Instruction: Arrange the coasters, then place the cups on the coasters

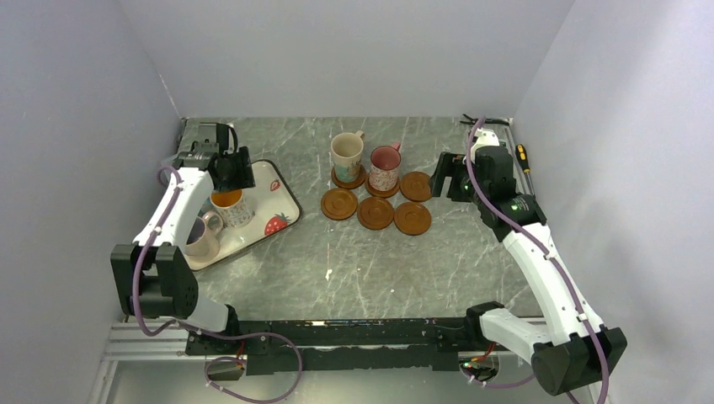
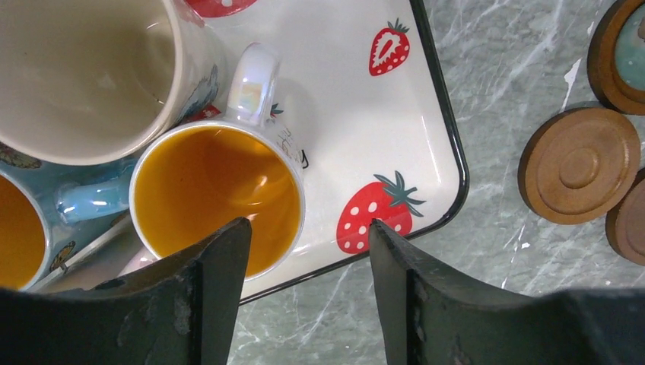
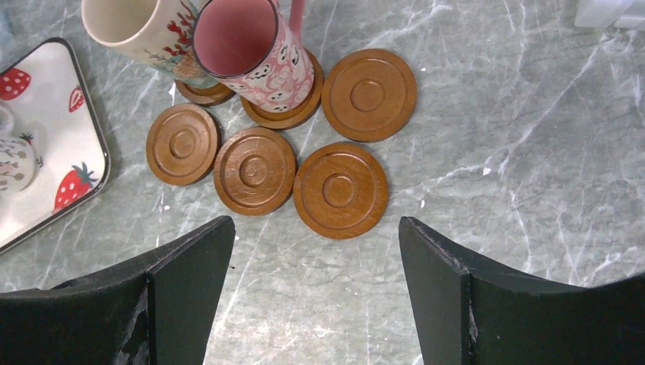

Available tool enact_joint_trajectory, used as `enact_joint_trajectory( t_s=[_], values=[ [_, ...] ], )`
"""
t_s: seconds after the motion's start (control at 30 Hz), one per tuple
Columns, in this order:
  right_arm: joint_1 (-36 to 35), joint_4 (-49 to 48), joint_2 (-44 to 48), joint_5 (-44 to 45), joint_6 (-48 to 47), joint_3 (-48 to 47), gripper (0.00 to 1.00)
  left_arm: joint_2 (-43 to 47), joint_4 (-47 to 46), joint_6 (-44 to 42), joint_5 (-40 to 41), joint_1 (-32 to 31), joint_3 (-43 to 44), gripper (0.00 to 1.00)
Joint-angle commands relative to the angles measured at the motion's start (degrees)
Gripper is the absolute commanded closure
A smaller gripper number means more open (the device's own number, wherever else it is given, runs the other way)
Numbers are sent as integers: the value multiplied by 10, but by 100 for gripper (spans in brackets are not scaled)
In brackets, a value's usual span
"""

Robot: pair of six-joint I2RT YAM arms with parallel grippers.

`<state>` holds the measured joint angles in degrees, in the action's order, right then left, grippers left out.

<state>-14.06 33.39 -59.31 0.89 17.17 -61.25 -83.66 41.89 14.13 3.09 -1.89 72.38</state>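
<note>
Cups (image 2: pixel 217 190) tight, perhaps touching, on tray (image 2: pixel 342 114)

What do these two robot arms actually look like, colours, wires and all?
Both the left arm and right arm have smooth white shells between chunky black joints. A purple cable runs along each. A small green light glows on the right one. The fingers are dark, flat, tapering wedges, scuffed pale at the edges.

1 high overview from behind; 2 close downward wrist views, tray (image 2: pixel 342 114) left, coasters (image 3: pixel 340 190) right; coasters shared
</note>
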Motion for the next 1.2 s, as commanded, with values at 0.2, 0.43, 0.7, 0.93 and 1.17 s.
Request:
enact_joint_trajectory(
  t_s=[0.2,0.43,0.7,0.93,1.17],
  values=[
    [1,1,31,-17,14,12,16,-45,-12,-15,-2,2,-12,56],
    [1,3,39,-17,19,21,16,-69,-23,-39,-8,1,-20,61],
    [1,3,42,-18,23,23,16,-38,-51,-97,-78,-18,-37,97],
    [1,5,39,-18,23,23,16,14,-82,-176,-144,-80,-70,97],
    [1,5,39,-20,25,25,16,12,-69,-212,-189,-110,-80,97]
  ],
)
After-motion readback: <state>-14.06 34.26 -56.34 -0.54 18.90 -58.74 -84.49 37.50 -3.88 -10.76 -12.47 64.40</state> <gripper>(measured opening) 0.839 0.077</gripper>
